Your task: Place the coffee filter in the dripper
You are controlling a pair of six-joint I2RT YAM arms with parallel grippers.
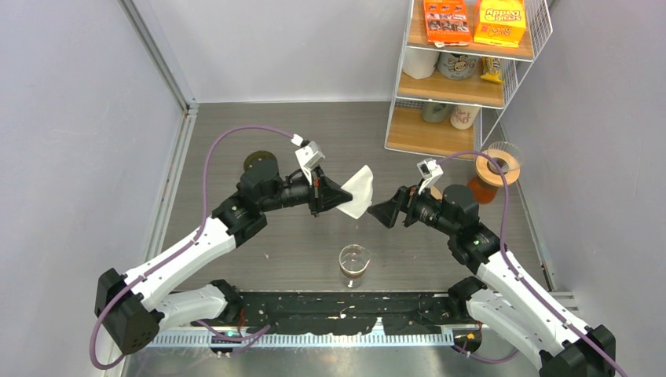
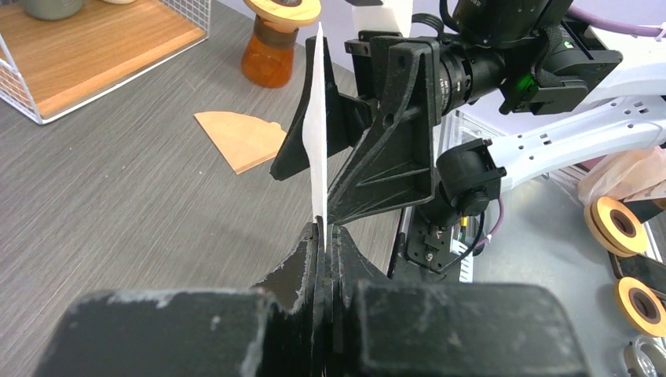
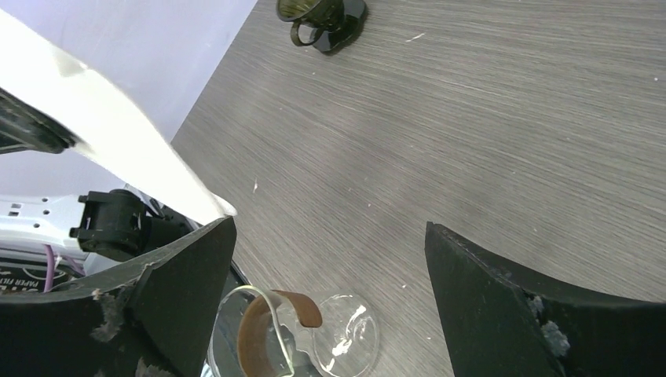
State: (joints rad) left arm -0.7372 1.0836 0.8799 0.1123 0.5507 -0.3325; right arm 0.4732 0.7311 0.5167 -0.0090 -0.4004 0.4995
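Observation:
My left gripper point(image 1: 348, 199) is shut on a white paper coffee filter point(image 1: 359, 191) and holds it upright above the table's middle. In the left wrist view the filter point(image 2: 318, 118) stands edge-on out of my closed tips point(image 2: 323, 228). My right gripper point(image 1: 375, 214) is open and empty, facing the filter from the right. In the right wrist view point(image 3: 330, 228) the filter's edge point(image 3: 118, 133) comes down beside my left finger's tip. A dark dripper with a handle point(image 1: 259, 163) stands at the far left, also seen from the right wrist point(image 3: 320, 16). A glass vessel with a brown band point(image 1: 353, 264) stands below the grippers point(image 3: 314, 334).
An amber carafe with a wooden top point(image 1: 493, 174) stands at the right, also in the left wrist view point(image 2: 275, 43). A brown paper filter point(image 2: 239, 137) lies flat on the table. A wire shelf point(image 1: 463, 78) with boxes and mugs stands at the back right.

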